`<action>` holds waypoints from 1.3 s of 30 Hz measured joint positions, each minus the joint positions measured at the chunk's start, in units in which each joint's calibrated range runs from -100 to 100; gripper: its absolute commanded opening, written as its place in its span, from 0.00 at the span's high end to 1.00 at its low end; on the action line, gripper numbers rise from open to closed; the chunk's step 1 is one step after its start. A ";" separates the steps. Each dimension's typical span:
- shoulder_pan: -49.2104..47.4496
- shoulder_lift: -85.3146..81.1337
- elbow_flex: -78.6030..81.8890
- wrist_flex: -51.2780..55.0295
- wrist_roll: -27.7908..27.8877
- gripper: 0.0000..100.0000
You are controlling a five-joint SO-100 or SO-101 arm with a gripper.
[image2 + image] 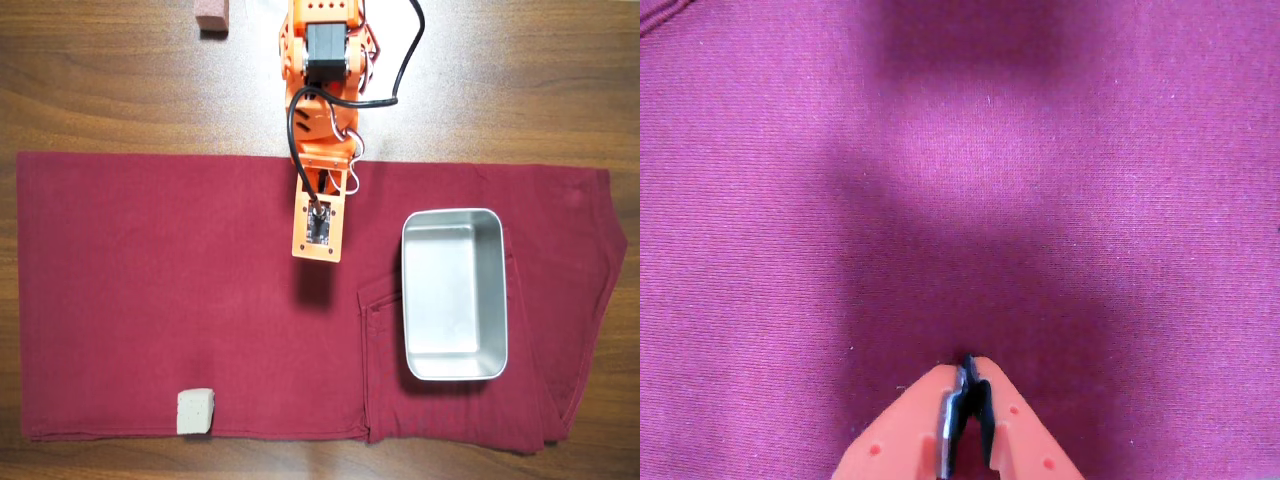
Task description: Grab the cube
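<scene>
The overhead view looks straight down from high above, taking in the whole red cloth [150, 280] on the wooden table. The wrist view sits close above that cloth [960, 200], facing down past the gripper [968, 372]. Both share the cloth.

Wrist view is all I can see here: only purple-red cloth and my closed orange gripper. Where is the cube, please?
Observer: In the overhead view, the cube sits near the bottom-left of the red cloth, close to its lower edge.
Operator: Is the gripper near it?
Observer: No. The gripper hangs under the arm's wrist part near the cloth's top middle, clearly apart from the cube.
Operator: Anything else on the cloth?
Observer: A metal tray lies to the right of the arm, and it looks empty.
Operator: Other blocks?
Observer: A reddish-brown block rests on the wooden table at the top edge, off the cloth.
</scene>
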 measured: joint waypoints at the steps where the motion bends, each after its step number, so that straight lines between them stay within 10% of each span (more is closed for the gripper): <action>1: 0.00 0.00 0.00 0.00 0.00 0.99; 32: -2.09 -0.09 0.00 0.00 -0.05 1.00; 39: 3.49 18.23 -7.09 -14.93 0.54 0.85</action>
